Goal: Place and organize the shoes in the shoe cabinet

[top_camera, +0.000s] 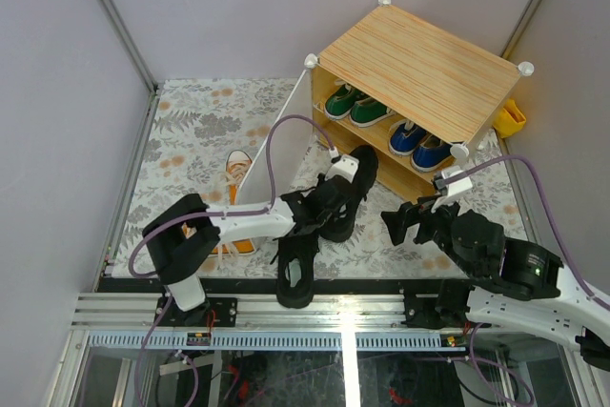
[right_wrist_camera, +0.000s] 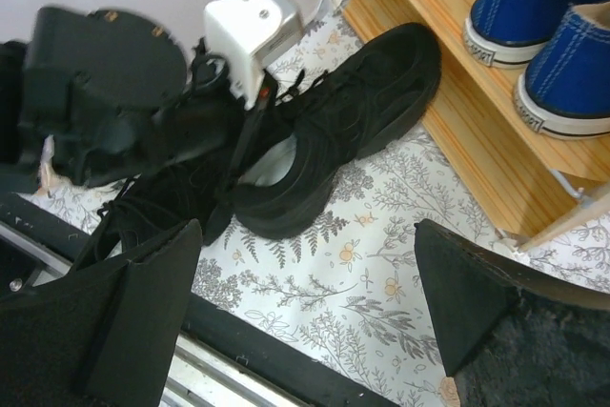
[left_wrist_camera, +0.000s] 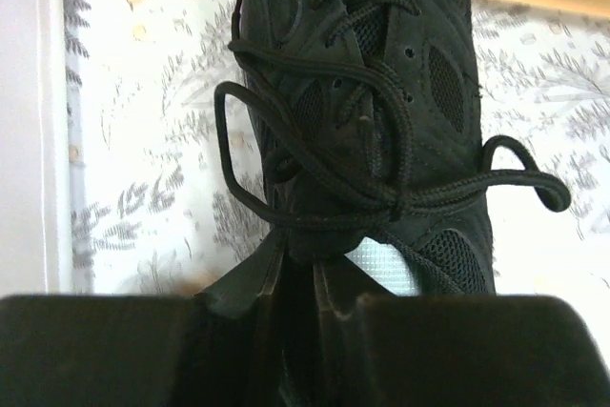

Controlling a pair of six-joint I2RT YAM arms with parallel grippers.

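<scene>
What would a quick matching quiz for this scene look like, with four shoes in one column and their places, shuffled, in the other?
1. green sneakers
2. blue sneakers
3. orange sneaker
4. black shoe

a. gripped by the left fingers
b. higher level of the shoe cabinet
c. on the mat, left of the open door
d. lower level of the shoe cabinet

Pairs: 1-b, 2-d, 3-c, 4-a

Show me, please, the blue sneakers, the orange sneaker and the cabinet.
blue sneakers (right_wrist_camera: 534, 7): right wrist view, blue canvas.
orange sneaker (top_camera: 238, 167): top external view, white laces.
cabinet (top_camera: 419, 69): top external view, wooden top.
</scene>
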